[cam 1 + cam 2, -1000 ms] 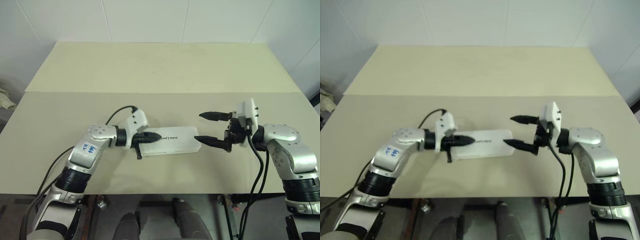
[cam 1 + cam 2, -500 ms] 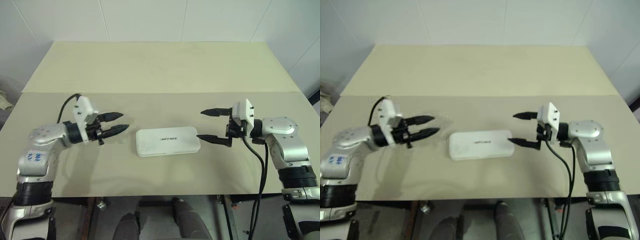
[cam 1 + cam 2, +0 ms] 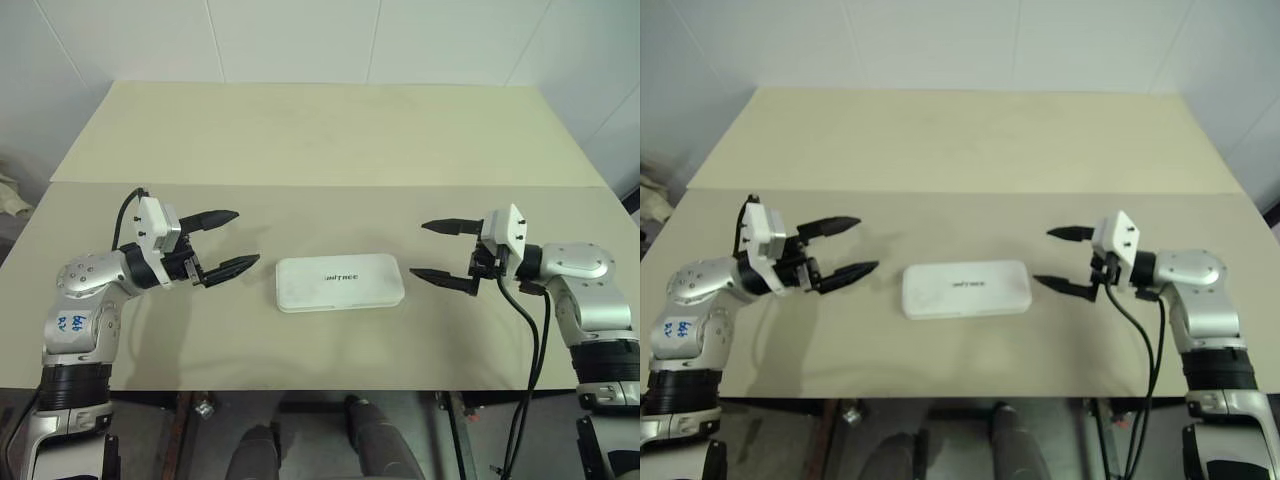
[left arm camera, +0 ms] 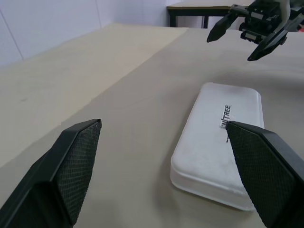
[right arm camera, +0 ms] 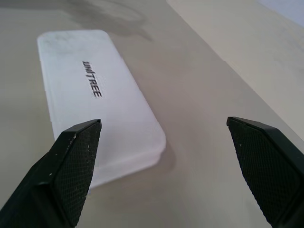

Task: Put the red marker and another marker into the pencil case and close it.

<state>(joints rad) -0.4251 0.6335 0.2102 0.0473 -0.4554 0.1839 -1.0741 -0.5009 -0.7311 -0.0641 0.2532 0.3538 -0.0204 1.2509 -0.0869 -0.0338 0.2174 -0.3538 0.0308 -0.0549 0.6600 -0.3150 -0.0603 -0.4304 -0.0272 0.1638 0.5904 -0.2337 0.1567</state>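
Observation:
The white pencil case [image 3: 340,283] lies flat and shut in the middle of the near table, its dark lettering facing up [image 5: 91,85]. My left gripper [image 3: 247,237] hovers open a short way off the case's left end, pointing at it and touching nothing. My right gripper [image 3: 418,249] stands open just off the case's right end, also empty; it appears beyond the case in the left wrist view [image 4: 229,48]. The red marker and the other marker are hidden from view.
The beige table [image 3: 320,130] runs back to the white wall, with a seam [image 3: 330,185] across it behind the case. Its front edge [image 3: 320,388] lies close below the case. Black cables hang from both wrists.
My left gripper has pulled off the case's left end, swung left and opened. My right gripper has drawn back to the right, staying open. The case has not moved.

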